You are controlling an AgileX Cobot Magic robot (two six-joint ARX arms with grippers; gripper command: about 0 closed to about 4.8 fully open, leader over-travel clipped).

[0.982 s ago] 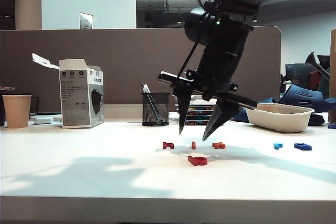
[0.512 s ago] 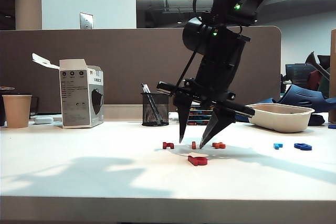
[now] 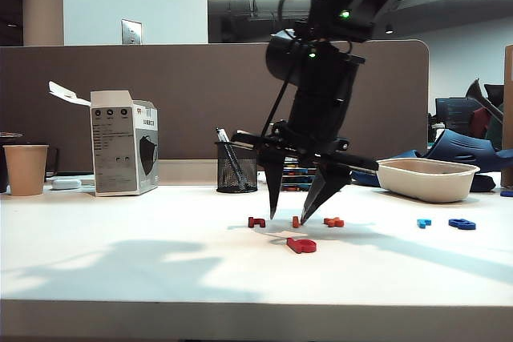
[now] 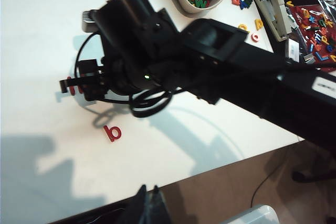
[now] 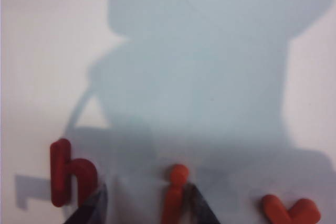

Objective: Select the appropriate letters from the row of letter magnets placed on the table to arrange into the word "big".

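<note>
Right gripper [image 3: 287,219] points down at the table [image 3: 120,270] with its jaws spread apart, one fingertip on each side of the thin orange "i" [image 3: 296,221]. In the right wrist view the two dark fingers [image 5: 202,211] flank this letter [image 5: 173,195] closely; contact with it cannot be confirmed from that view. Nothing is held.

Nearest the front edge of the table lies the red "b" [image 3: 302,245], flat and apart from the other letters, just in front of the orange "i". The left wrist view shows the same "b" [image 4: 112,132] on the white surface near the right arm's shadow.

Behind it runs the row of letter magnets. From left to right in the exterior view: the dark red "h" [image 3: 256,221], the orange "i" between the fingertips, the orange-red letter [image 3: 334,221], then well apart to the right the light blue piece [image 3: 424,222] and the dark blue letter [image 3: 462,223].

Left gripper [image 4: 148,205] appears only as dark tips at the edge of its own wrist view, over the table's front edge; the tips seem to sit close together, but the view is poor.

Farther back stand a paper cup [image 3: 26,169], a white carton [image 3: 123,143], a mesh pen cup [image 3: 236,166] and a pale tray [image 3: 427,178], all in front of a brown partition [image 3: 184,94].
</note>
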